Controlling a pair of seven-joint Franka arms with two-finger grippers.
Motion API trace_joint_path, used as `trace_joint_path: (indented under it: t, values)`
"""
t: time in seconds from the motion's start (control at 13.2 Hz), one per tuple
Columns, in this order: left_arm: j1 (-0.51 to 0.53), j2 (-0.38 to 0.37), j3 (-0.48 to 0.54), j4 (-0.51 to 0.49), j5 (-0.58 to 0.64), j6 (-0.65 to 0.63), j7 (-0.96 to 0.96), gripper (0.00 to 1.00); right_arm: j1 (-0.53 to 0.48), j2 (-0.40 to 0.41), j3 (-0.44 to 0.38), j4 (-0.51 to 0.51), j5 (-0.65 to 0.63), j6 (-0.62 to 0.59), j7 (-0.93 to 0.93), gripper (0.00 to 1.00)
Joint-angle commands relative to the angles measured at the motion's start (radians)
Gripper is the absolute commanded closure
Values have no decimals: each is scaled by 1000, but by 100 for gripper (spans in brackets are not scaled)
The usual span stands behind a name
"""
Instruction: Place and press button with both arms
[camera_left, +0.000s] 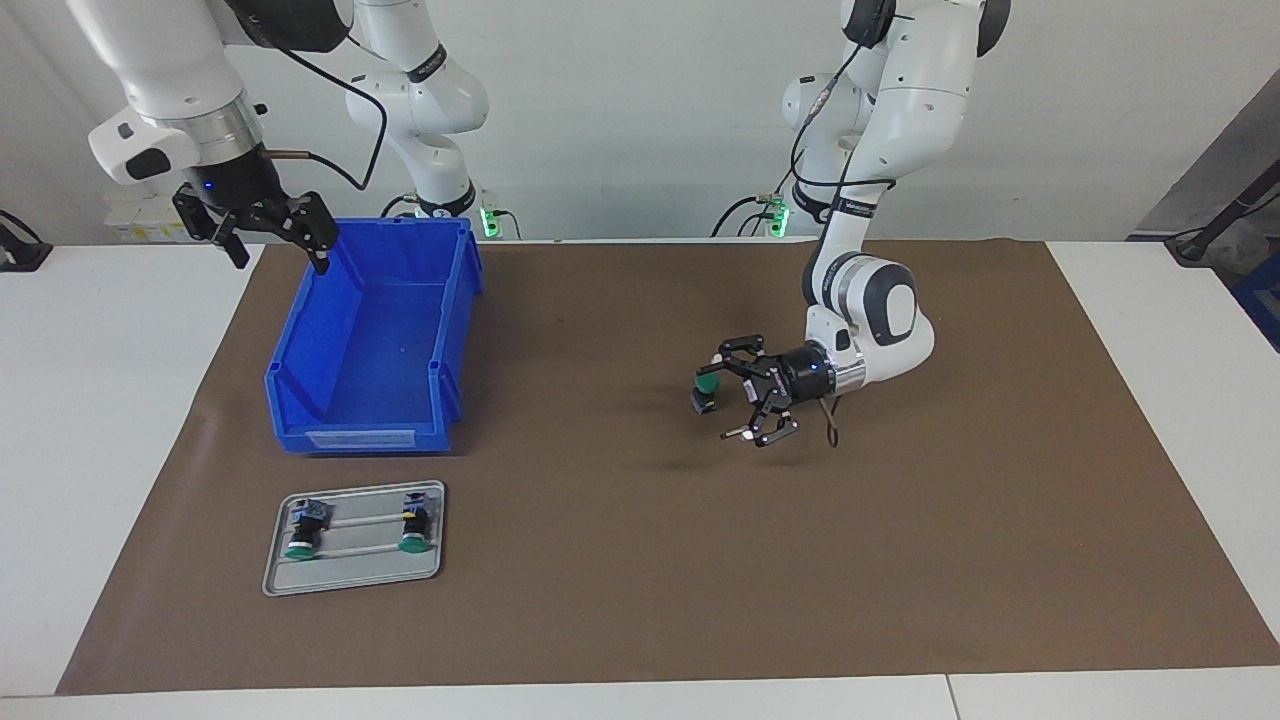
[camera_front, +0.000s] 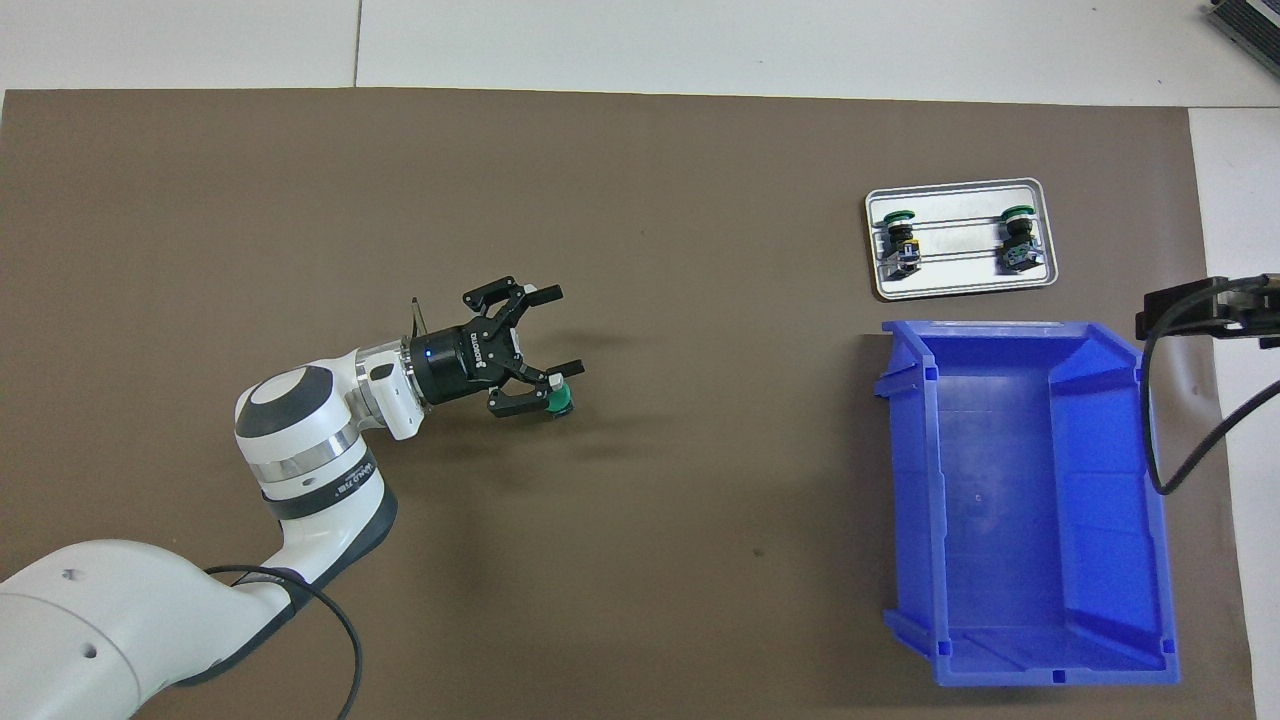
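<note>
White left arm (camera_left: 872, 300) low, pincer (camera_left: 735, 395) splayed

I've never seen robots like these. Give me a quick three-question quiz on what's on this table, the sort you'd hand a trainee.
1. How many green-capped buttons lie on the metal tray?
2. True or false: the blue bin has a button in it.
3. The left gripper is:
A. shut on a button
B. open, low over the brown mat, with a loose button by one finger
C. up over the blue bin

Key: 1. Two. 2. False, the bin is empty. 3. B.
</note>
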Motion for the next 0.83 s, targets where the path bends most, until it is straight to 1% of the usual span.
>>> trace_joint_path:
  t: [0.0, 0.08, 0.23, 0.3, 0.38, 0.53, 0.68, 0.76]
  values:
    - [2, -29, -8, 68, 7, 85, -203, 0, 27, -20, 5, -30, 13, 18, 12, 0]
    - [-1, -48, -8, 74, 8, 127, -258, 0, 59, -22, 5, -45, 14, 35, 18, 0]
    - [-19, -107, -8, 77, 31, 275, -419, 0, 139, -25, 5, -93, 14, 83, 87, 0]
    - [-34, -126, -8, 88, 71, 312, -520, 0, 156, -34, 5, -108, 14, 86, 121, 0]
    - [-36, -143, -7, 103, 153, 325, -650, 0, 156, -34, 5, -110, 14, 84, 119, 0]
    - [-36, -169, -7, 138, 401, 329, -915, 0, 158, -36, 5, -110, 14, 84, 124, 0]
    - [-51, -192, -8, 168, 728, 326, -1223, 0, 159, -36, 4, -110, 14, 86, 121, 0]
    - [-88, -197, -8, 178, 907, 323, -1388, 0, 159, -34, 4, -108, 13, 86, 121, 0]
